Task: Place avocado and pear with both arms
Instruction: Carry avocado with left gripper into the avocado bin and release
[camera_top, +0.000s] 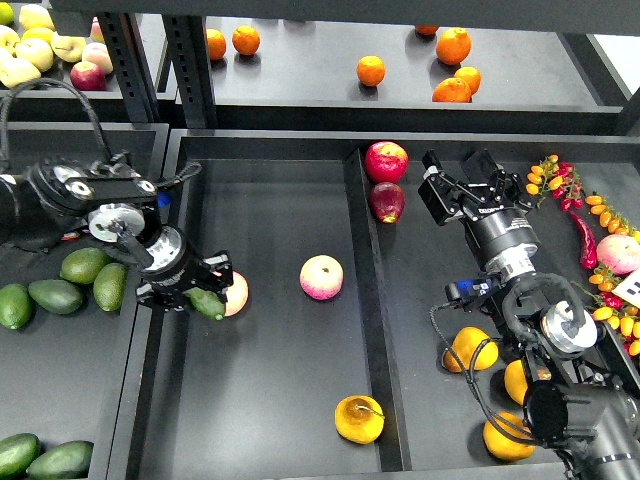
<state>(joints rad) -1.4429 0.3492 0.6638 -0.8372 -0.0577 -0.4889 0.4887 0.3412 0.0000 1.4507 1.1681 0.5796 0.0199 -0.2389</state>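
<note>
My left gripper (197, 292) is shut on the dark green avocado (208, 304) and holds it over the left edge of the middle tray (270, 200), right in front of a pink-yellow peach (235, 290). The yellow-orange pear (359, 419), with its brown stem, lies at the front right of the same tray. My right gripper (458, 172) is open and empty over the right tray, just right of two red apples (386, 160).
A second peach (322, 277) lies mid-tray. Paler avocados (70, 285) lie in the left tray, with more at the front left (40, 457). Yellow-orange fruits (470, 348) lie under my right arm. A divider (366, 300) separates the middle and right trays. Oranges (371, 70) sit on the back shelf.
</note>
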